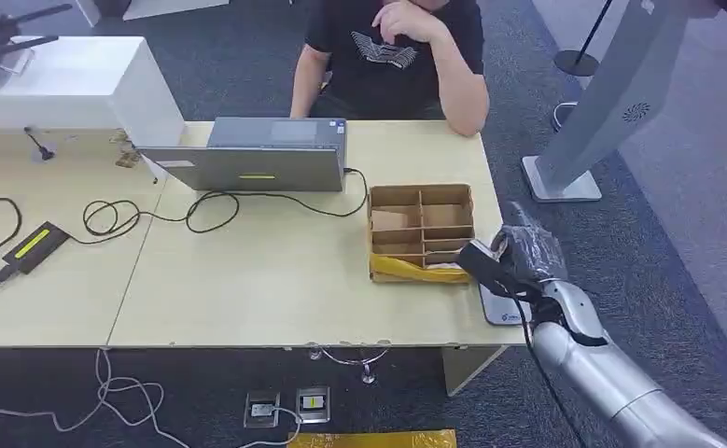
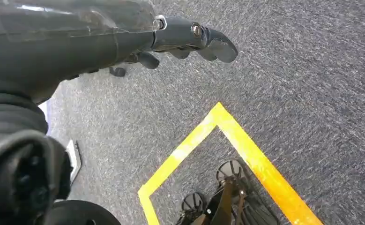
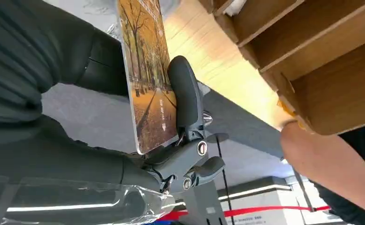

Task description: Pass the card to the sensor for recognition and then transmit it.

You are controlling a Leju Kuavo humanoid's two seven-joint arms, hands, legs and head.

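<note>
Right hand (image 1: 513, 257) sits at the right end of the wooden table (image 1: 275, 280), just beside the divided cardboard box (image 1: 422, 231), over a grey flat pad (image 1: 501, 306) lying at the table's right front corner; whether that pad is the sensor can't be told. In the head view the pad is mostly covered by the hand and arm, only its near edge shows. Beyond the table's right edge there is open grey carpet, with a tilted silver stand (image 1: 611, 103) on its base further back.

Right wrist view: the hand pinches a card (image 3: 147, 79) printed with an autumn tree avenue, fingers in view at its right edge, thumb reaching behind it. Card's long axis runs along one finger, one short end cut off by the frame edge. The box wall is close beside it. In the head view the card can't be made out.

A person (image 1: 392, 56) sits behind the table at a laptop (image 1: 257, 159), forearm resting near the table's far right corner.

Left hand (image 2: 189, 40) hangs over carpet with yellow floor tape (image 2: 236, 140), fingers loosely apart and curved, holding nothing.
</note>
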